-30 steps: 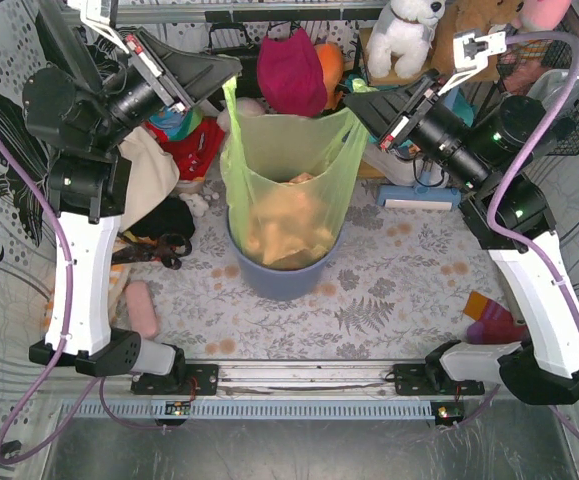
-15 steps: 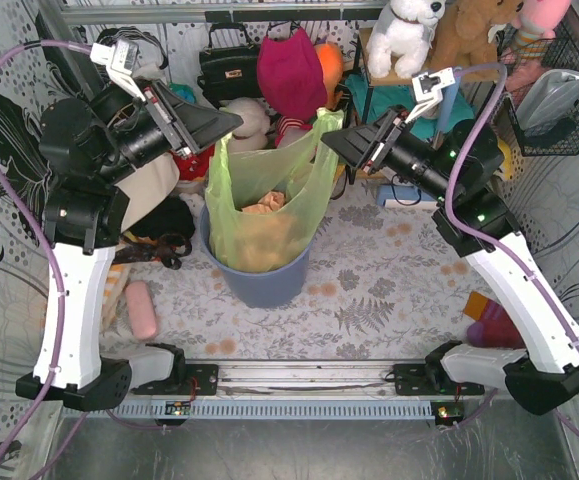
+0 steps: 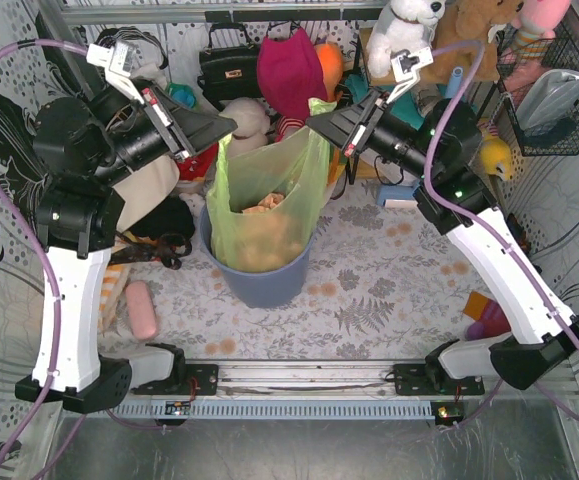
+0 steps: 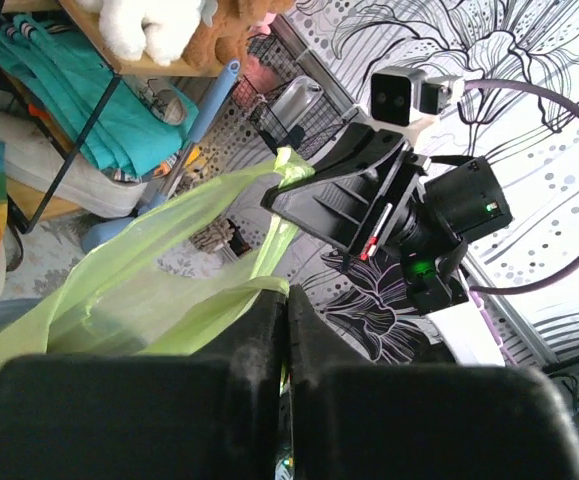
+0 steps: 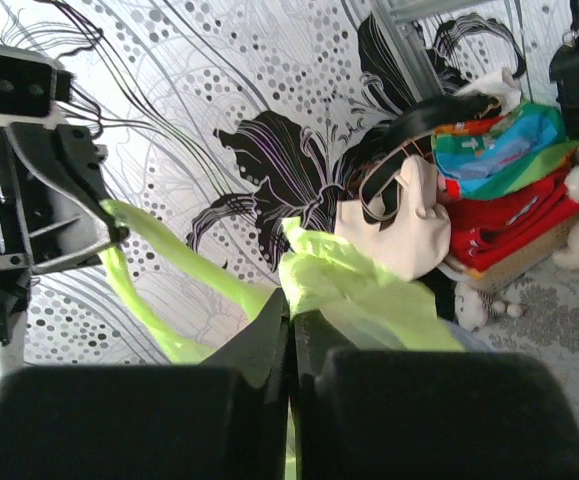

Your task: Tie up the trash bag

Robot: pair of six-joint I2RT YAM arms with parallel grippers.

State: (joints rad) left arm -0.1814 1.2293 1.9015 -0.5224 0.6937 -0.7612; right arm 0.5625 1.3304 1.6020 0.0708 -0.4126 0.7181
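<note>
Green bag (image 3: 265,195) x1, tools x2 (image 3: 229,124) (image 3: 315,114)

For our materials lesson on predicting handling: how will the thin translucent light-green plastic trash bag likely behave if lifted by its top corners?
Probably floppy: the translucent light-green trash bag creases and sags between the left gripper and right gripper pinching its corners. Likely light for its size: only crumpled tan paper shows inside. Such thin film might stretch or tear.
</note>
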